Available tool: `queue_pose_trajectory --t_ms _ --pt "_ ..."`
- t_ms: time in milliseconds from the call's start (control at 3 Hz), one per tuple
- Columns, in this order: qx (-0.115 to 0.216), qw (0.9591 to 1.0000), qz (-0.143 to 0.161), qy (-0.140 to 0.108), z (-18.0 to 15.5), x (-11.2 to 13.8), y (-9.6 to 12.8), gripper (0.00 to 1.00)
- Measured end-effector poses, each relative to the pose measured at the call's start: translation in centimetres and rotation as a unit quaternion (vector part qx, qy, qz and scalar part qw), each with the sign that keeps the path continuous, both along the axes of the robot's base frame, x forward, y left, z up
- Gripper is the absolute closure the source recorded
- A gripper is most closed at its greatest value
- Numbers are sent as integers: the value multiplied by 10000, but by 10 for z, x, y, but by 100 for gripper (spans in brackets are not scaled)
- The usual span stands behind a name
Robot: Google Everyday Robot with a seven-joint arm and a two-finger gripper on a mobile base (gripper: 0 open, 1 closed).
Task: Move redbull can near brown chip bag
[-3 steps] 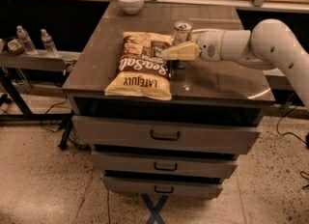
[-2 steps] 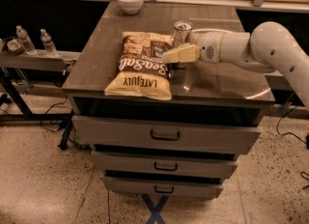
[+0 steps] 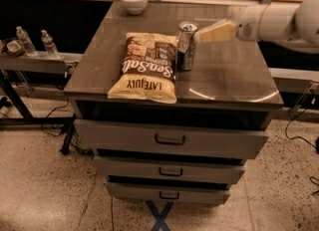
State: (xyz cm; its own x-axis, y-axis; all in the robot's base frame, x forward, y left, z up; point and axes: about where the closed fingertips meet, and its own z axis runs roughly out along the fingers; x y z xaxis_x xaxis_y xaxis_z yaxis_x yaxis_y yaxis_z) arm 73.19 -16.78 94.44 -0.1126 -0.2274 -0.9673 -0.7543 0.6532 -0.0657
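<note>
The redbull can [image 3: 186, 46] stands upright on the dark tabletop [image 3: 229, 75], its left side touching or nearly touching the right edge of the brown chip bag [image 3: 147, 66]. The bag lies flat with its "Sea Salt" lettering upside down toward me. My gripper [image 3: 203, 34] reaches in from the right on a white arm [image 3: 279, 22]. It hovers just right of the can's top, level with its rim, and holds nothing.
A white bowl [image 3: 134, 0] sits at the table's back left. Below the tabletop is a stack of drawers [image 3: 169, 140]. A low side shelf on the left holds two clear water bottles [image 3: 24, 41]. Cables lie on the speckled floor.
My gripper has drawn back to the right and slightly up, away from the can. The can stays standing beside the bag.
</note>
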Motion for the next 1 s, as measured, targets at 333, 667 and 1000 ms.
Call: queue_pose_trajectory --t_ms 333,667,1000 --pt "-695 9931 -553 -765 73 23 -72 0" --pt "-1176 9712 -1174 -1710 173 19 -118 0" --pt "-1146 9630 -1366 -2022 211 11 -135 0"
